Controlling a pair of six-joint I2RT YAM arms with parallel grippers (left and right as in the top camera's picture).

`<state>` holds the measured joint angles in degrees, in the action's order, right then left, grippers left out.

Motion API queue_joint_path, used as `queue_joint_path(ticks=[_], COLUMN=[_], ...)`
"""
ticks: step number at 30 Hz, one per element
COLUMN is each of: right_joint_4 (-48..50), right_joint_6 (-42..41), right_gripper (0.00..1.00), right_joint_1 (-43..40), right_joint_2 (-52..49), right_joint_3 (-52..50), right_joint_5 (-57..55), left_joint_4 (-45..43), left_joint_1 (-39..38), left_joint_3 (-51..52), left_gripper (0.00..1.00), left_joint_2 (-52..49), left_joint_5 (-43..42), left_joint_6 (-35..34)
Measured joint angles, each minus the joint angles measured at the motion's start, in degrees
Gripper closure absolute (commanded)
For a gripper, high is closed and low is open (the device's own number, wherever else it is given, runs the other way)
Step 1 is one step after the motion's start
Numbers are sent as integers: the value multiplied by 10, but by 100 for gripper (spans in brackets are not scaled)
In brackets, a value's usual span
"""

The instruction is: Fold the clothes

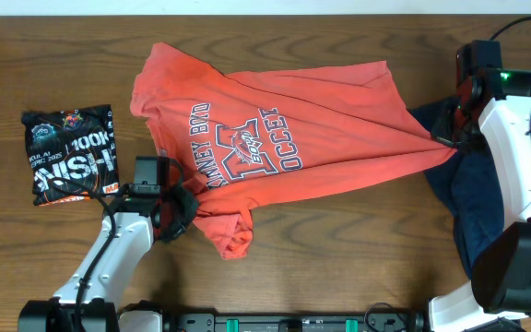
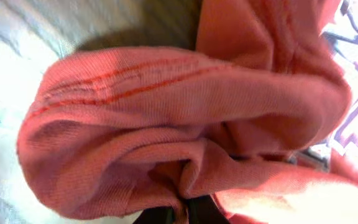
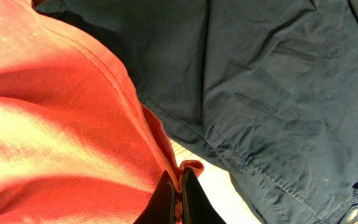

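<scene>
left end effector (image 1: 179, 207) and right end effector (image 1: 445, 140) pinch the orange shirt (image 1: 293, 120); holding it taut should give a clean fold.

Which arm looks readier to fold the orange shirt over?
Probably the right hand: it pinches the orange shirt by its taut edge, with flat cloth ahead to fold across. The left hand grips a bunched clump.

T-shirt (image 1: 284, 138) at centre of table (image 1: 339, 258), folded shirt (image 1: 70, 152) to its left, another garment (image 1: 452, 198) at its right edge
</scene>
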<state>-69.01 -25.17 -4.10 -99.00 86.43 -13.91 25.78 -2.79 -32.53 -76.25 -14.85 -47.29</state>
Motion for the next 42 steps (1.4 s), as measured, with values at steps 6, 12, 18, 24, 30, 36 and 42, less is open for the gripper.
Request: queue_joint_path(ticks=[6, 12, 18, 24, 30, 36, 42], right_joint_4=[-4, 4, -12, -30, -17, 39, 62], right_joint_6=[0, 27, 54, 74, 93, 101, 117], right_gripper=[99, 99, 99, 99, 99, 99, 99], right_joint_1=[0, 0, -14, -40, -47, -48, -53], right_joint_2=[0, 0, 11, 93, 189, 263, 284], right_joint_3=[0, 7, 95, 200, 278, 299, 303], right_joint_5=[2, 49, 82, 100, 107, 83, 69], left_joint_4=[118, 209, 228, 233, 253, 253, 255], left_joint_1=[3, 49, 129, 196, 238, 244, 244], left_joint_3=[-25, -173, -391, -531, -647, -718, -732], left_gripper=[94, 94, 94, 94, 94, 94, 94], left_joint_2=[61, 152, 180, 180, 179, 183, 179], left_joint_5=[-52, -103, -119, -129, -137, -137, -137], left_joint_6=[66, 153, 208, 223, 228, 232, 232])
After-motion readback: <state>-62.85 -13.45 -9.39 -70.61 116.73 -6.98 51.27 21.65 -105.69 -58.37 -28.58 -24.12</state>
